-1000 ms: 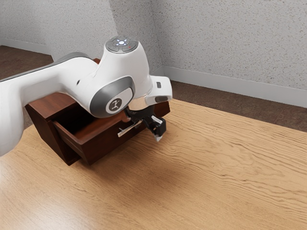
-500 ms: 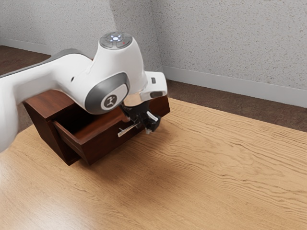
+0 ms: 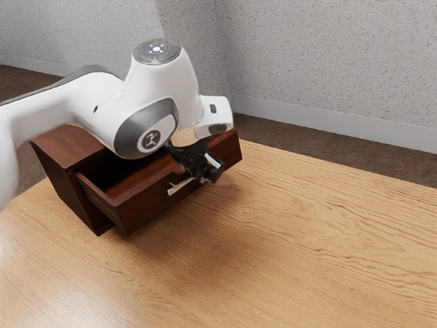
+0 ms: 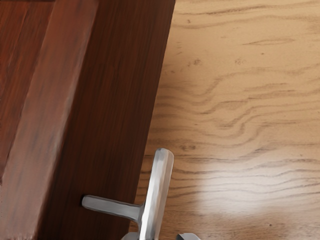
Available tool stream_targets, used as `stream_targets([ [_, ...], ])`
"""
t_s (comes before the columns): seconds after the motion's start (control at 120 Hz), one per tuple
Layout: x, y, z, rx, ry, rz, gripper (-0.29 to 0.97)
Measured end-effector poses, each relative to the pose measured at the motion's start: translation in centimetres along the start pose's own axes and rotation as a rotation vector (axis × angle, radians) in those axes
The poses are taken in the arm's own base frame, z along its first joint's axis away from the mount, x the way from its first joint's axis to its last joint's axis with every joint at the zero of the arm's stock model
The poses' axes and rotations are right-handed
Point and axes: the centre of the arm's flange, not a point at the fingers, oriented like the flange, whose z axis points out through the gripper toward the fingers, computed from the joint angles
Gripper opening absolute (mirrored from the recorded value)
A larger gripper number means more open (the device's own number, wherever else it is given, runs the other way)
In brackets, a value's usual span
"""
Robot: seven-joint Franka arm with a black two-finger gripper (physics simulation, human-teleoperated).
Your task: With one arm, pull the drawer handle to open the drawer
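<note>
1. Judging from the ext. view, we found the drawer [image 3: 140, 197] already pulled partway out of its cabinet [image 3: 61, 145] on the table [image 3: 307, 239]; more travel prob. remained.
2. Our gripper [image 3: 201, 167] hung right by the far end of the handle [image 3: 180, 186]; jaws: we couldn't tell if apart or clamped on it.

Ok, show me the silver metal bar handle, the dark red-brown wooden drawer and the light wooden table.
silver metal bar handle [image 4: 157, 187]: wrist view, middle of its long bar.
dark red-brown wooden drawer [image 3: 147, 201]: exterior view, its front panel.
light wooden table [image 3: 307, 246]: exterior view, bare top.
</note>
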Motion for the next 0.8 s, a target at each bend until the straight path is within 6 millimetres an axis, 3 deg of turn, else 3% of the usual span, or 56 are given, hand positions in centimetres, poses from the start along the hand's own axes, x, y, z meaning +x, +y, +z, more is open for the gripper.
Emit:
stream_targets([
  [0.308, -0.1, -0.3, -0.8, -0.002, 0.010, -0.003, 0.42],
  [0.658, -0.4, -0.6, -3.8, 0.012, 0.058, -0.007, 0.62],
  [0.708, -0.5, -0.7, -4.6, 0.015, 0.070, -0.010, 0.64],
  [0.8, -1.3, -1.9, -8.5, 0.024, 0.119, -0.060, 0.65],
])
